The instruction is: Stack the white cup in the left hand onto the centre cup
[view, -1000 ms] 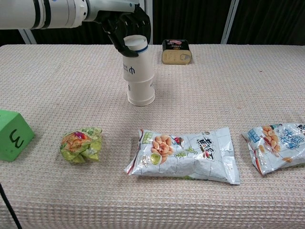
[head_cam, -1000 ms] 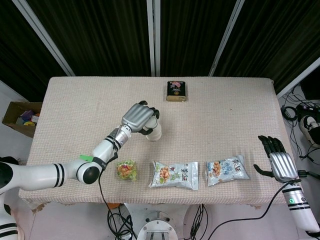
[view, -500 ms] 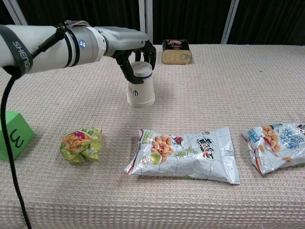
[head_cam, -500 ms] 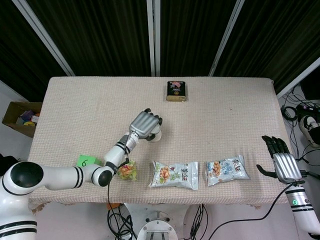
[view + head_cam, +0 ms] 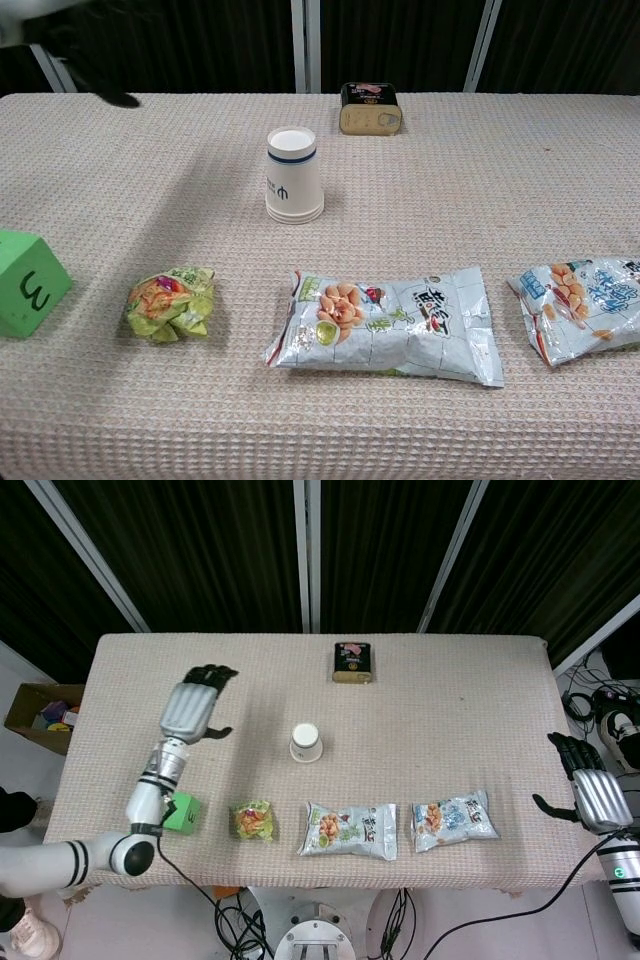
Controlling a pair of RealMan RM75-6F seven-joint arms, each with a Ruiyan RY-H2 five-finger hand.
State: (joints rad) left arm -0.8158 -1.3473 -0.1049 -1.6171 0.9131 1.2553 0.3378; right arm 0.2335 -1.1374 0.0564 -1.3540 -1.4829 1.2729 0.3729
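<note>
The white cup point(image 5: 305, 742) stands upside down at the table's centre, nested over the centre cup; in the chest view the stacked cups point(image 5: 291, 174) show a blue band and a second rim at the base. My left hand point(image 5: 197, 704) hovers well to the left of the stack, fingers spread and holding nothing; the chest view catches only a dark blurred bit of it point(image 5: 112, 97) at the top left. My right hand point(image 5: 592, 788) hangs off the table's right edge, fingers apart and empty.
A dark tin point(image 5: 352, 662) lies at the back centre. Along the front lie a green cube point(image 5: 180, 811), a crumpled green snack wrapper point(image 5: 254, 821) and two snack bags point(image 5: 348, 830) point(image 5: 455, 819). A cardboard box point(image 5: 40, 712) sits on the floor at the left.
My left hand has let go of the white cup, now seated on the centre cup, and has swung away to the left. The right hand has drifted slightly right.
</note>
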